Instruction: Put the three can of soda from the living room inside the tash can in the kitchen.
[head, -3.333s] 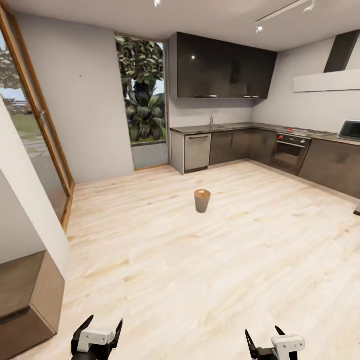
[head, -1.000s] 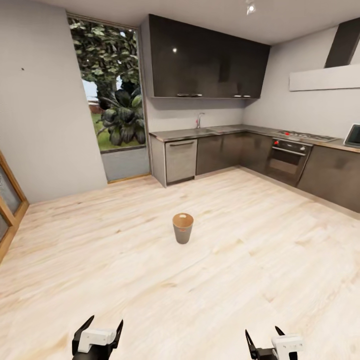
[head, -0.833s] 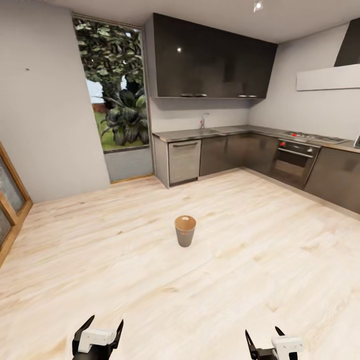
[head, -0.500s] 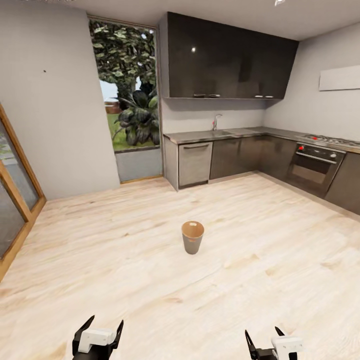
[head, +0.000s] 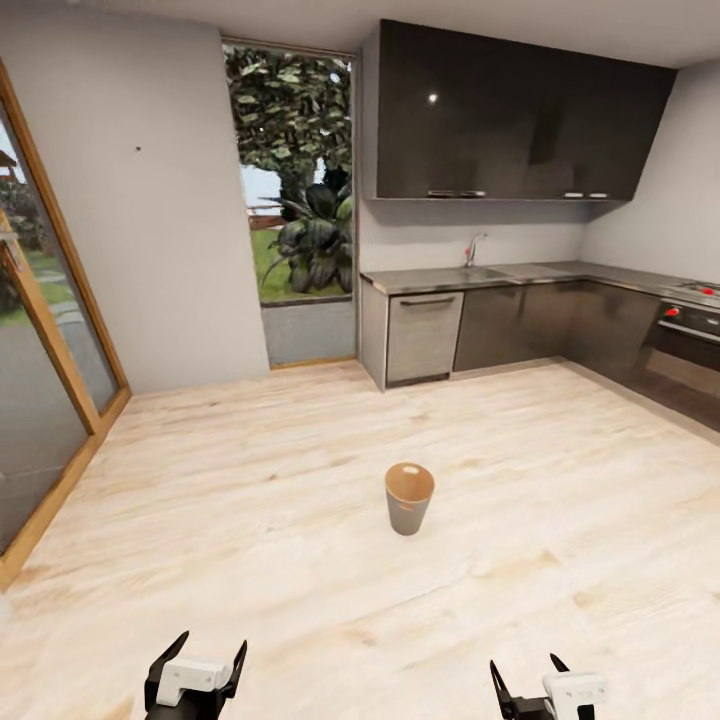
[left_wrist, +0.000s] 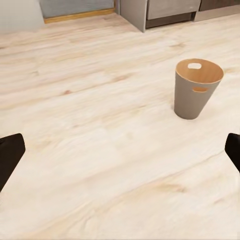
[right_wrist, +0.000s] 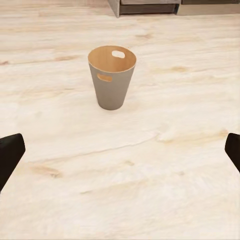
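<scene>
- Head view: the tash can (head: 409, 497) stands upright on the pale wood floor (head: 250, 520) of the kitchen, its mouth facing up, well ahead of both arms.
- Seen across the floor, it lies a little to the right of midway between the two grippers, so the right gripper (head: 527, 687) looks slightly nearer than the left gripper (head: 205, 667).
- Both sets of jaws are spread apart and hold nothing.
- Grey cabinets (head: 520, 325) line the far wall behind the bucket.

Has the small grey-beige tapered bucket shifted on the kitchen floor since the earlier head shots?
No. The small grey-beige tapered bucket still stands in front of the steel dishwasher, on the same stretch of pale wood floor; the camera moved instead.
</scene>
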